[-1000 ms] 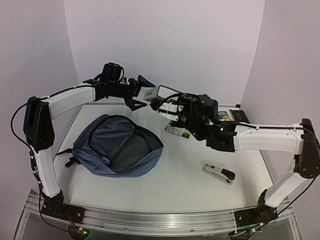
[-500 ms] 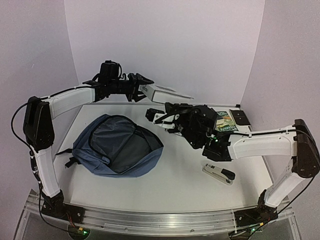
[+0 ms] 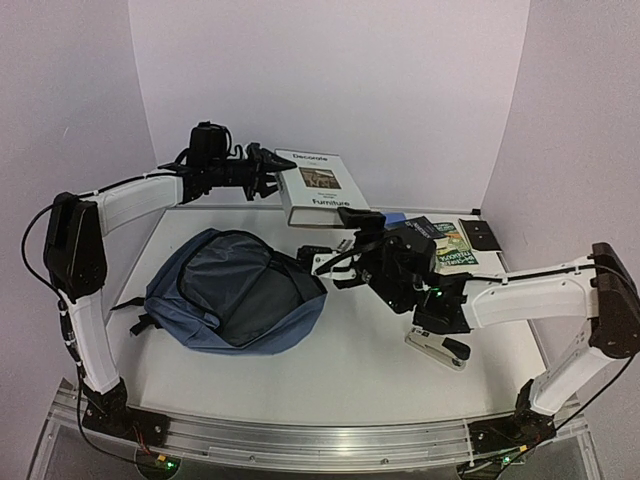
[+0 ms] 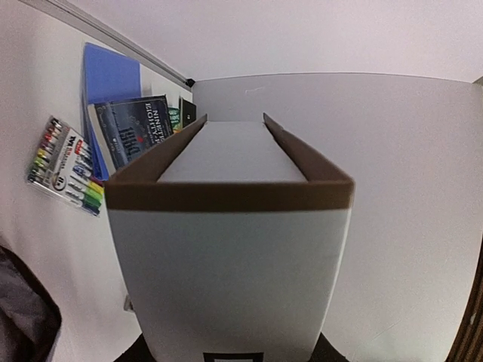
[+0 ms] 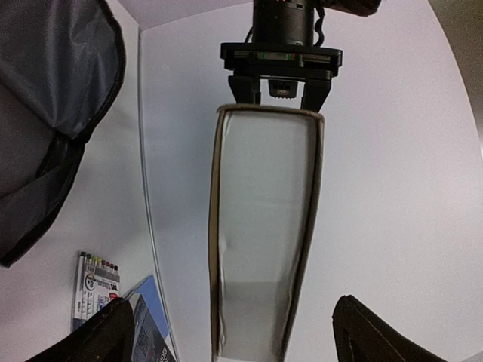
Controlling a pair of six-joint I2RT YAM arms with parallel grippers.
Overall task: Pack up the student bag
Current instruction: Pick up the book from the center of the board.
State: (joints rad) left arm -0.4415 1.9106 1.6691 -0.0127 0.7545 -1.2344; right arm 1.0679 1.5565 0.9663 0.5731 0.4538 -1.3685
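Observation:
The student bag [image 3: 235,290] lies open on the table's left half, slate-blue with dark grey lining showing; its edge also shows in the right wrist view [image 5: 45,113]. A thick white book [image 3: 318,183] with a brown cover edge hangs in the air above the table's back, held at one end by my left gripper [image 3: 272,175], whose fingers clamp both covers [image 5: 279,94]. In the left wrist view the book [image 4: 230,264] fills the middle of the frame and hides the fingers. My right gripper [image 3: 335,240] stands open below the book, its fingertips wide apart on either side of it [image 5: 238,332] and not touching it.
A stapler [image 3: 438,347] lies at the front right under the right arm. Books [image 3: 450,245] and a small black item [image 3: 483,233] sit at the back right. A marker pack [image 4: 68,173], a dark book [image 4: 136,136] and a blue folder [image 4: 113,75] lie near them.
My right gripper has opened and dropped away from the book. The left gripper has shut on the book and swung it so its cover faces the top camera.

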